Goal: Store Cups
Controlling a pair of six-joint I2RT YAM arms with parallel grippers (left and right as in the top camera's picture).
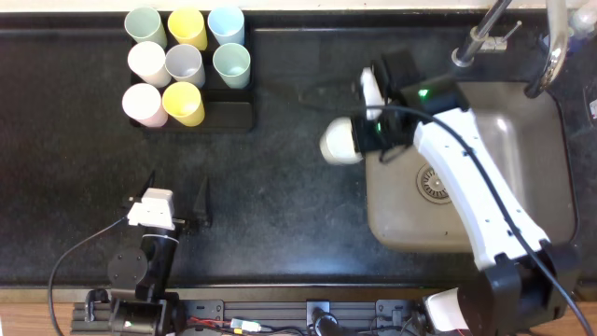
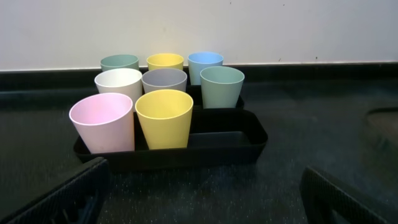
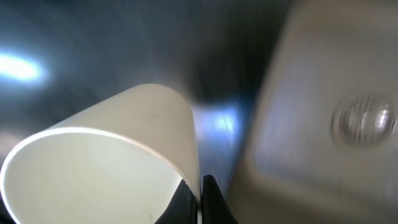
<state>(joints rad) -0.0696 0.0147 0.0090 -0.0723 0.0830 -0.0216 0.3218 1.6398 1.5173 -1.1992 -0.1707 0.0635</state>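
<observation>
Top view: white cup (image 1: 341, 142) is pinched at its rim by the right gripper (image 1: 367, 131), well apart from the tray (image 1: 233, 117); upright release into its vacant corner is advised. Left gripper (image 1: 177, 194) is held wide.

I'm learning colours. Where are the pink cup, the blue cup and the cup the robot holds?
pink cup (image 2: 102, 124): left wrist view, its side wall.
blue cup (image 2: 205, 60): left wrist view, its inside.
held white cup (image 1: 341, 142): top view, its side.

Dark speckled counter (image 1: 280, 215). Steel sink (image 1: 532, 131) set into it at right, round drain (image 1: 429, 182) in basin. Faucet (image 1: 476, 37) behind sink. White wall (image 2: 249, 25) beyond counter
</observation>
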